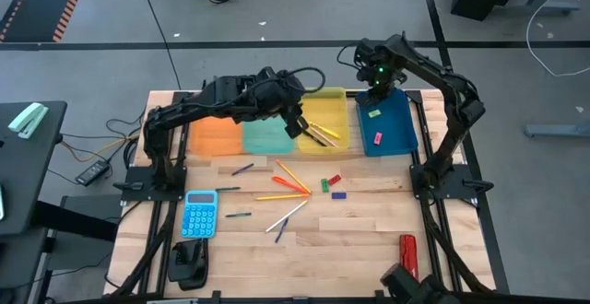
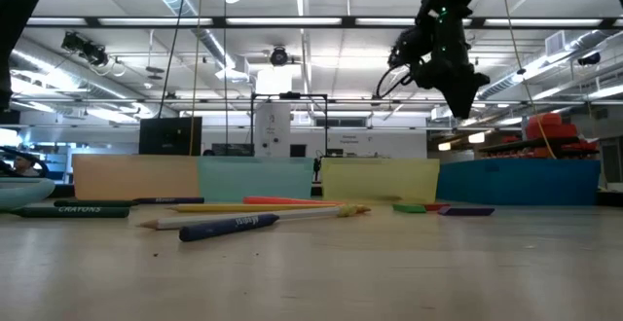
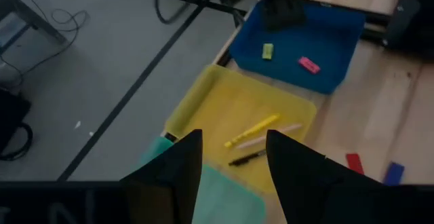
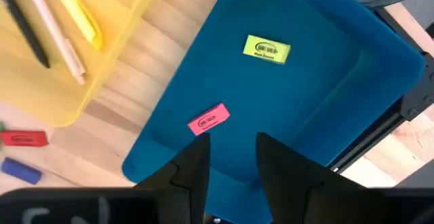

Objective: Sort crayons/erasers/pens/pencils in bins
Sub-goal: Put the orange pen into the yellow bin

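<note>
My right claw (image 4: 230, 153) hangs empty over the dark blue bin (image 4: 325, 115) with its fingers apart, and in that bin beneath me lie a pink eraser (image 4: 209, 119) just ahead of my fingertips and a yellow-green eraser (image 4: 266, 49) farther on. My left claw (image 3: 230, 163), fingers also apart and gripping nothing, hovers above the near edge of the yellow bin (image 3: 203, 95), which holds a yellow stick (image 3: 252, 130), a pale pencil (image 3: 268, 136) and a dark pen (image 3: 245, 159). Out on the bare table in front of the bins, away from both claws, a red eraser (image 4: 24, 139) and a blue eraser (image 4: 19, 170) lie loose, and nothing stands between my fingers and either bin.
</note>
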